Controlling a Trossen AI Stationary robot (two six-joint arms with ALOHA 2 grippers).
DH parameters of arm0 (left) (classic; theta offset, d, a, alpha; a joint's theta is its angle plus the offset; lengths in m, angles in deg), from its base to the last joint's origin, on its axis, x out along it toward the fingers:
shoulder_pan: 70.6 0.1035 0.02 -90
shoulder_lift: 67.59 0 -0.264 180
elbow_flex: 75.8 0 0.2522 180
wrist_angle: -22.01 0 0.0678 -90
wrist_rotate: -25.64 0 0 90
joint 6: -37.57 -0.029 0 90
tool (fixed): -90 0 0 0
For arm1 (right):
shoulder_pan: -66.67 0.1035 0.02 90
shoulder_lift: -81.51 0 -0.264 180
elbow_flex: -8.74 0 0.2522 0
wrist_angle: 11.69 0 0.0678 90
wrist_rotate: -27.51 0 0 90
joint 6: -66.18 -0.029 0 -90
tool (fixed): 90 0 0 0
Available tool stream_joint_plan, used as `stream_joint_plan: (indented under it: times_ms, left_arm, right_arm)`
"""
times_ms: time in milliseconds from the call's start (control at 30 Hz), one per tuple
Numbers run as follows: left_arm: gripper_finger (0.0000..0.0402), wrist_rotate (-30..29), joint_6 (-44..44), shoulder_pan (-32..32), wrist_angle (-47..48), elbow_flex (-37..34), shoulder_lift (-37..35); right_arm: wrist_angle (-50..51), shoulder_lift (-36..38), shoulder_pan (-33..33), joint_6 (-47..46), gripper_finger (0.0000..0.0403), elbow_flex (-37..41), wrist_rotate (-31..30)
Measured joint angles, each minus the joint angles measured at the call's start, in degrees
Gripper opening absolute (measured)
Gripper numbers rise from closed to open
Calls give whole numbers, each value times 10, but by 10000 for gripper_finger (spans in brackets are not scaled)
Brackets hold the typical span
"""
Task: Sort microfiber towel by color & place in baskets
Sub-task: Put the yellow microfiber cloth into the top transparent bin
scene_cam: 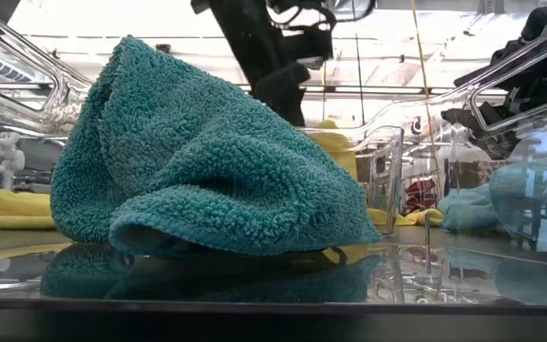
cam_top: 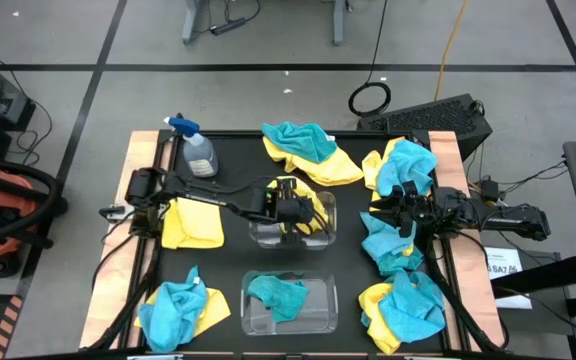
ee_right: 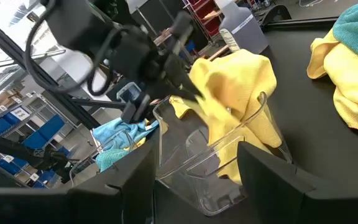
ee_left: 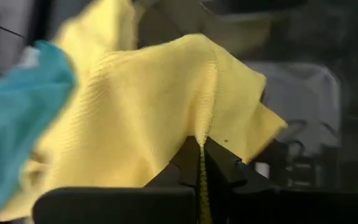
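We find the left gripper (cam_top: 290, 210) clamped on a yellow microfiber towel (ee_right: 238, 102), holding it over the far clear basket (cam_top: 328, 215) at the middle of the counter (cam_top: 228, 160). In the left wrist view a fold of the yellow cloth is pinched tight between the dark fingers (ee_left: 182, 171). In the right wrist view the towel drapes across the basket's rim, part inside and part hanging outside the wall.

The near clear basket (cam_top: 253, 312) holds one teal towel (cam_top: 278, 296), which fills the low view. The right gripper (cam_top: 400, 213) rests at the counter's right side among mixed towels, its fingers spread and holding nothing.

Risks, in our judgement:
- If the cloth is let go as it now hangs, it could settle on the rim or slide outside, because much of it lies across the wall rather than within.
- The basket is light and clear; a low pass by the left gripper, or cloth dragging on the rim, could tip or shift it.
- Looped fibre may cling to the fingers, so the towel could lift away with the arm on retreat.
- Remaining piles lie with teal (cam_top: 303, 140) overlapping yellow (cam_top: 333, 168); a pinch there could take both colours and spoil the sort.
- The spray bottle (cam_top: 196, 150) stands near the left arm's path and could be knocked.
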Motion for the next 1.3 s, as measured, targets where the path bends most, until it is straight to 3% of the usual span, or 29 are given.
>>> stream_joint_plan:
  times_ms: [300,533,700,833,1000,1067,1300]
  left_arm:
    - [29,89,64,-2,57,0,11]
    - [105,139,68,-13,79,0,6]
    - [163,142,63,-21,116,43,5]
    - [190,101,40,-29,162,95,5]
    - [196,-36,0,-31,184,129,5]
    - [196,-65,-17,-22,186,129,5]
    - [196,-48,-23,36,194,114,6]
  right_arm:
    - [0,0,0,0,215,0,0]
    - [0,0,0,0,215,0,0]
    - [0,0,0,0,215,0,0]
    - [0,0,0,0,215,0,0]
    - [0,0,0,0,215,0,0]
    - [0,0,0,0,215,0,0]
    - [0,0,0,0,215,0,0]
